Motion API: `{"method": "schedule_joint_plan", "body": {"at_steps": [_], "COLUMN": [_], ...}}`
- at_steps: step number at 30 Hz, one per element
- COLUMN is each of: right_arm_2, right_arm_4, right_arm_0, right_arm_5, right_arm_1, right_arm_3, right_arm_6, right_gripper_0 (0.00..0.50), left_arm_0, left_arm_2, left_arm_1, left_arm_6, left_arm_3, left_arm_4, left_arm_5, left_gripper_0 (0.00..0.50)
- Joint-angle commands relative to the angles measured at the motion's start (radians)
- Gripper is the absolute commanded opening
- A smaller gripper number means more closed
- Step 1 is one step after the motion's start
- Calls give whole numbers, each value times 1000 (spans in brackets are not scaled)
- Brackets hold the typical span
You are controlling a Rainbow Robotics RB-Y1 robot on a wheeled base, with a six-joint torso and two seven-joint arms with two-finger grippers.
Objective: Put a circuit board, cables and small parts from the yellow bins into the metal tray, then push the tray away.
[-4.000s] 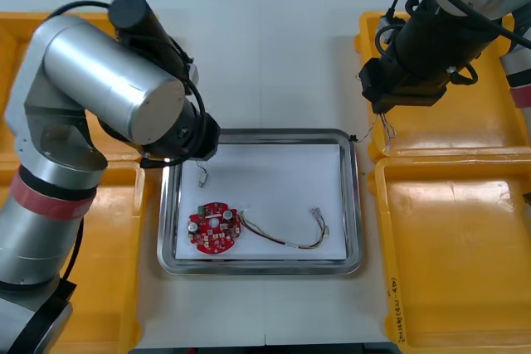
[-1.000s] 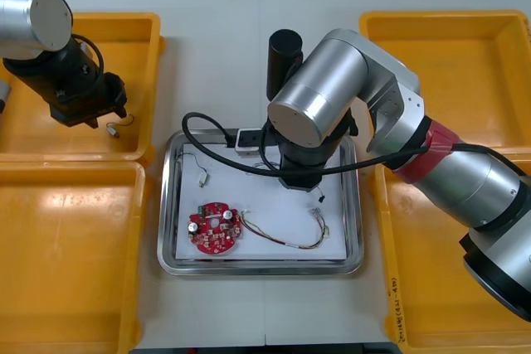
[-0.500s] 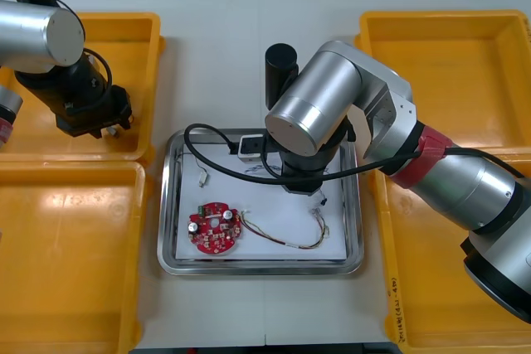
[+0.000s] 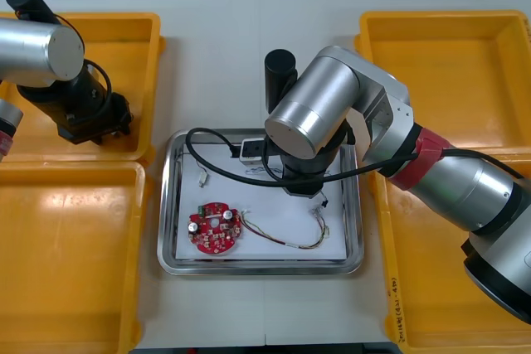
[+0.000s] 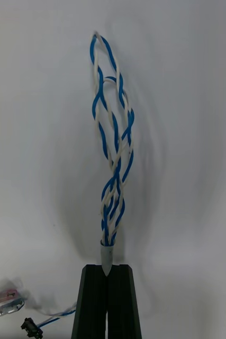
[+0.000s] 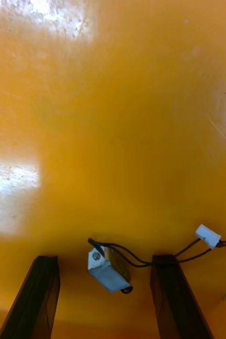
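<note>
Front view: round red circuit board (image 4: pixel 214 230) and red-yellow cable (image 4: pixel 286 240) in metal tray (image 4: pixel 259 269), right hand (image 5: pixel 107 267) pinching blue-white cable (image 5: pixel 113 159) above it, left hand (image 6: pixel 105 260) spread around small metal part (image 6: pixel 107 270), push undone.

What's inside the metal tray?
Red circuit board, red and yellow cable, small metal part, and the twisted cable in the right gripper. The arm hides the tray's far middle.

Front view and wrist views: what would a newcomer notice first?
The right end effector, shut on a twisted blue and white cable, hangs over the white-lined shiny metal tray. The left end effector stands open around a small metal part with black leads in the far left yellow bin.
</note>
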Motion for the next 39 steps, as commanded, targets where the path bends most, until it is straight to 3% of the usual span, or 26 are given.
{"method": "schedule_joint_plan", "body": {"at_steps": [1,5,6,7,8,10,19,27,32,34,39], "right_arm_2": [12,12,12,12,6,-12,-83,-138,-202,-230,-267], "right_arm_4": [-9,-29,-32,-37,-44,-63,-84,-95,-107,-121,-199], "right_arm_0": [-12,-10,-12,-12,-12,-12,-26,-49,-52,-52,-52], "right_arm_5": [-25,-39,-39,-37,-37,-36,35,85,151,179,222], "right_arm_1": [12,7,7,4,4,1,-7,-39,-57,-73,-123], "right_arm_3": [-8,-7,-7,-7,-7,-7,-28,-71,-114,-139,-189], "right_arm_6": [29,19,18,18,16,18,29,32,19,-8,-137], "right_gripper_0": [197,393,459,498,500,500,500,500,500,500,500], "left_arm_0": [23,26,26,26,26,26,24,15,-20,-43,-83], "left_arm_2": [-12,-11,-12,-12,-12,-12,26,155,170,170,190], "left_arm_1": [-8,-8,-8,-8,-8,-8,-7,2,22,38,51], "left_arm_6": [34,27,27,27,27,26,4,-17,-12,-11,-9], "left_arm_3": [-11,-11,-11,-11,-11,-12,-43,-202,-259,-282,-330], "left_arm_4": [-18,-22,-24,-24,-25,-27,-38,-59,-65,-59,-45], "left_arm_5": [-24,-24,-24,-24,-24,-24,7,180,289,341,346], "left_gripper_0": [500,500,438,314,126,6,0,0,0,0,0]}}
